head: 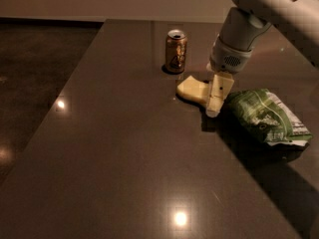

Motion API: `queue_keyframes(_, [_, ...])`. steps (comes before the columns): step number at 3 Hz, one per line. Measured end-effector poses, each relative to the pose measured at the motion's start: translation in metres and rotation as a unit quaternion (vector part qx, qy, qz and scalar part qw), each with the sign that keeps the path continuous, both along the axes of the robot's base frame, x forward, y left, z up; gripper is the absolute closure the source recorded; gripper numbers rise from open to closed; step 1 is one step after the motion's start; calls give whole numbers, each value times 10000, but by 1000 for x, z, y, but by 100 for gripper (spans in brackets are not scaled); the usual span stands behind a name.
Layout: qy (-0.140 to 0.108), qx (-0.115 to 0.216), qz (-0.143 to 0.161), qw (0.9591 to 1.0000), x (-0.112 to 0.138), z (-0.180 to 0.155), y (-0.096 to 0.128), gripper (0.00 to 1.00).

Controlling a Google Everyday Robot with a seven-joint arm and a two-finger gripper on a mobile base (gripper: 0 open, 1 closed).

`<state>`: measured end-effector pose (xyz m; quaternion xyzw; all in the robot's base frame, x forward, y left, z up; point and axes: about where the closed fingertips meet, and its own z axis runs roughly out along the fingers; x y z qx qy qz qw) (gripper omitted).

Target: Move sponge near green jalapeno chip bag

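The pale yellow sponge (191, 89) lies on the dark table, just left of the green jalapeno chip bag (264, 116). The bag is crinkled and lies flat at the right. My gripper (217, 96) comes down from the white arm at the upper right. It sits at the sponge's right end, between the sponge and the bag, and covers that end of the sponge. The gap between the sponge and the bag is small.
A brown-gold drink can (176, 51) stands upright just behind and left of the sponge. The dark table (124, 158) stretches toward the camera, with its left edge running diagonally and dark floor beyond it. Ceiling lights reflect on the table top.
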<state>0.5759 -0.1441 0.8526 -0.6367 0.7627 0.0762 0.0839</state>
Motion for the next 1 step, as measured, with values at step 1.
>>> queue_keyframes(1, [0, 0, 0, 10000, 0, 0, 0, 0])
